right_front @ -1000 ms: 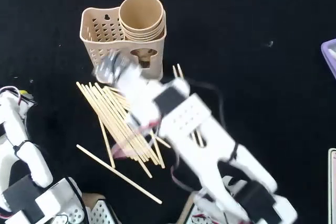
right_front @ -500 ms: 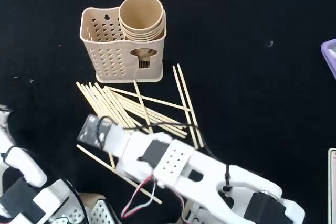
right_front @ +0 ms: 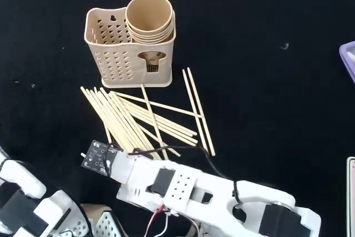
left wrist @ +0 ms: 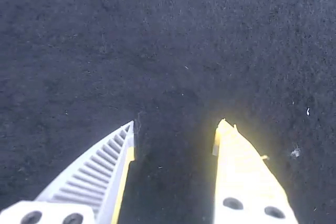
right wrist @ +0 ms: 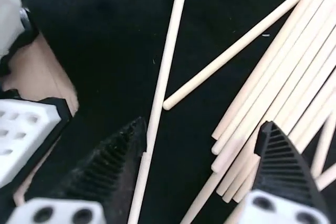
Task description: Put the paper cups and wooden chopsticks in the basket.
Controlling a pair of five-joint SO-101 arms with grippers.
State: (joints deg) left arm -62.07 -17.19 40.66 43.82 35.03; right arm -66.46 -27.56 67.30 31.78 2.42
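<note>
A beige slotted basket (right_front: 119, 54) stands at the back left, with stacked paper cups (right_front: 150, 15) in its right compartment. Several wooden chopsticks (right_front: 138, 117) lie scattered on the black cloth in front of it. The right arm (right_front: 177, 187) stretches leftward along the front edge, over the chopsticks' near ends. My right gripper (right wrist: 203, 129) is open, low over the cloth; one loose chopstick (right wrist: 165, 72) runs just inside one black finger, and the bundle's ends (right wrist: 262, 103) lie by the other. My left gripper (left wrist: 177, 124) is open over bare cloth, holding nothing.
The left arm (right_front: 22, 192) sits at the front left corner. A brown board (right wrist: 37, 77) and a white arm part (right wrist: 26, 129) lie close to the right gripper. A purple object (right_front: 348, 59) shows at the right edge.
The right arm has swung back from near the basket to the front of the table and dropped low over the chopsticks' near ends. The left arm has shifted slightly toward the left edge.
</note>
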